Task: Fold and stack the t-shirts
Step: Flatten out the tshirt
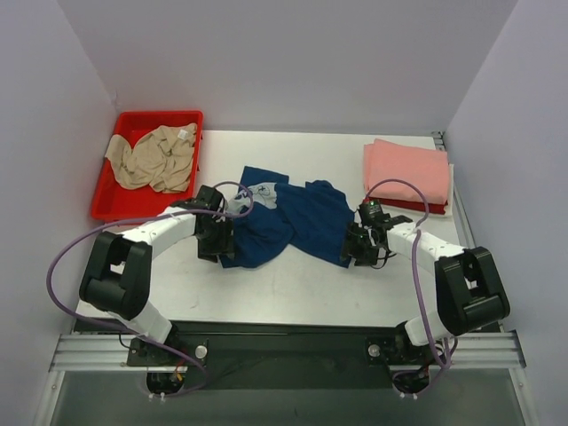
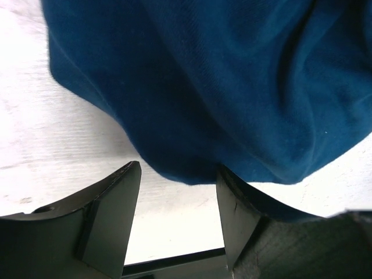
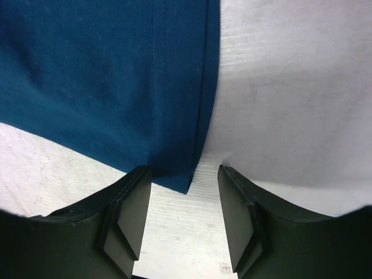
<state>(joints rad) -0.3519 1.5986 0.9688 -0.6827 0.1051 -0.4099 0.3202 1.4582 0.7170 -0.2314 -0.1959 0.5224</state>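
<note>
Navy t-shirt (image 2: pixel 232 87) edge sags into the gap of our left gripper (image 2: pixel 177 177), fingers apart, nothing pinched. A hemmed corner sits at the mouth of our right gripper (image 3: pixel 185 177), also spread. Btwn them it lies crumpled on the table (image 1: pixel 293 293), unfolded. Beyond the right fingers: pink t-shirt (image 1: pixel 406 169) folded atop a red t-shirt (image 1: pixel 404 205), done, we reckon. Beyond the left: red bin (image 1: pixel 146 116) w/ beige t-shirt (image 1: pixel 153 158) bunched inside, not yet folded.

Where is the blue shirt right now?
In the top view, the navy blue t-shirt lies crumpled between the left gripper and the right gripper, right of the red tray and left of the folded pink t-shirt.
</note>
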